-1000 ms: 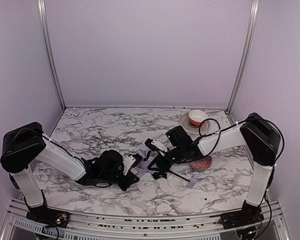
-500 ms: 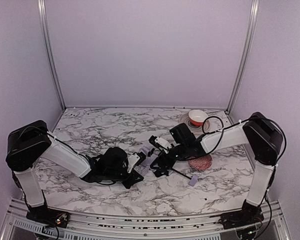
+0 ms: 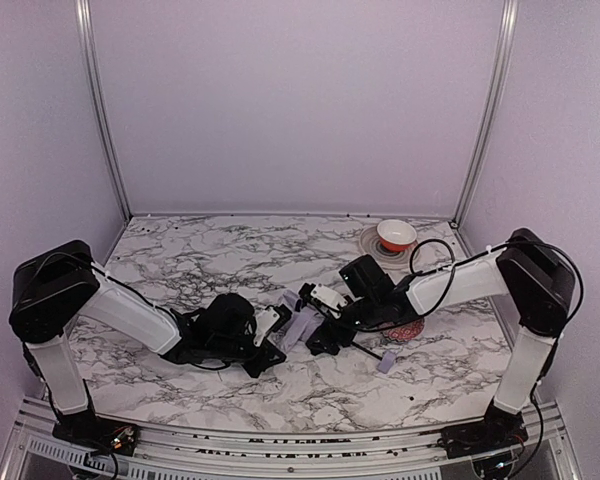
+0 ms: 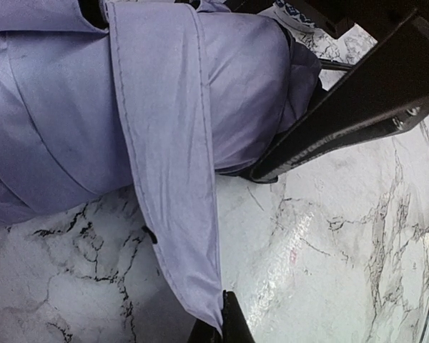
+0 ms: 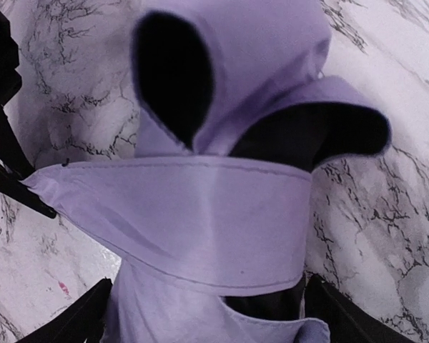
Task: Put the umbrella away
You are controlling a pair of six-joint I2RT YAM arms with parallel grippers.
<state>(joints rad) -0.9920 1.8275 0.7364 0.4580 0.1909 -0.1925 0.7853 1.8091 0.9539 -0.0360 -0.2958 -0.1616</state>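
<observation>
The umbrella lies folded mid-table, a pale lavender bundle with black showing at its open end. Its thin black shaft runs right to a small lavender handle. A lavender strap wraps round the bundle. My left gripper is shut on the strap's free end, low by the tabletop and left of the bundle. My right gripper stands open astride the bundle, one of its fingers on each side.
A red patterned bowl sits just right of the right wrist, partly hidden by the arm. At the back right a small red-and-white bowl rests on a plate. The marble table ends at walls on three sides.
My right gripper has opened wide and now straddles the bundle, having shifted slightly right. My left gripper stayed shut on the strap and edged right.
</observation>
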